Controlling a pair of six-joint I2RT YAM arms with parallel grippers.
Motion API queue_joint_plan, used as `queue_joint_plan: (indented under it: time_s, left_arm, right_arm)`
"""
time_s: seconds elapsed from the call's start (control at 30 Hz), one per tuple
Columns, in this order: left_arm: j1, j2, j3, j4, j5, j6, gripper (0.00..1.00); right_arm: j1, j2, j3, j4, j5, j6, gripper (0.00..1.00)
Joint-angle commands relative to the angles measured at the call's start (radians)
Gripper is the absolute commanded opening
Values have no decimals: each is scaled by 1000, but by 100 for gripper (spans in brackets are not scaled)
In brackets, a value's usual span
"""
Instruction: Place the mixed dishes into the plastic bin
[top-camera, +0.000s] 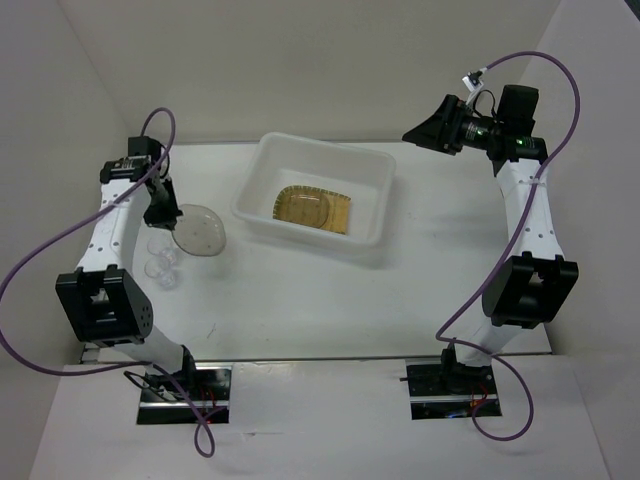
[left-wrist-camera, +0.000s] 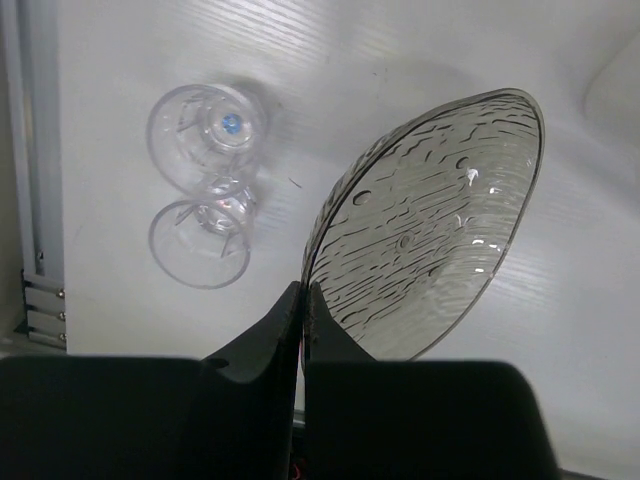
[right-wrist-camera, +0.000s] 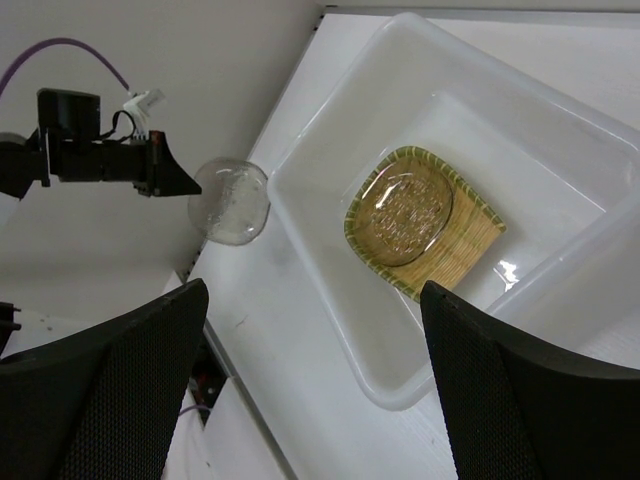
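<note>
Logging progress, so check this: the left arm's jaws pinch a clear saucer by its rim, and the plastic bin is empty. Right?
The plastic bin isn't empty: the right wrist view shows the yellow plate lying in it with a second saucer on top. The left arm's jaws do pinch a clear saucer by its rim.

Yellow plate (top-camera: 340, 216) and saucer (top-camera: 303, 208) in bin (top-camera: 300, 146); second saucer (left-wrist-camera: 430, 220) tilted beside cups (left-wrist-camera: 207, 135).

The plate (right-wrist-camera: 470, 238) is yellow weave-patterned, the bin (right-wrist-camera: 330, 275) translucent white, the saucer (left-wrist-camera: 430, 230) rippled grey.
</note>
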Motion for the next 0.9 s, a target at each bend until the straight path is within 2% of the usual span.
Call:
queue_joint_plan:
  time_s: [0.0,0.27,0.43,0.63,0.87]
  left_arm:
    - [16,-44,95,-25,-79,-51,0]
    - [16,-64,328,-16,-19,-136,0]
    - [16,-54,359,126,249,-136,0]
    - [-7,53,347,250,554,-90,0]
    - [-117,292,500,326,662,-38,0]
  right_arm:
    - [4,-49,-11,17,-7,-18,91]
    - [4,-58,-31,17,2,-18,91]
    - [4,-67,-51,17,2,-18,91]
    - [4,-77,-69,27,2,-18,91]
    - [-5,-86,-78,27,2,-38,91]
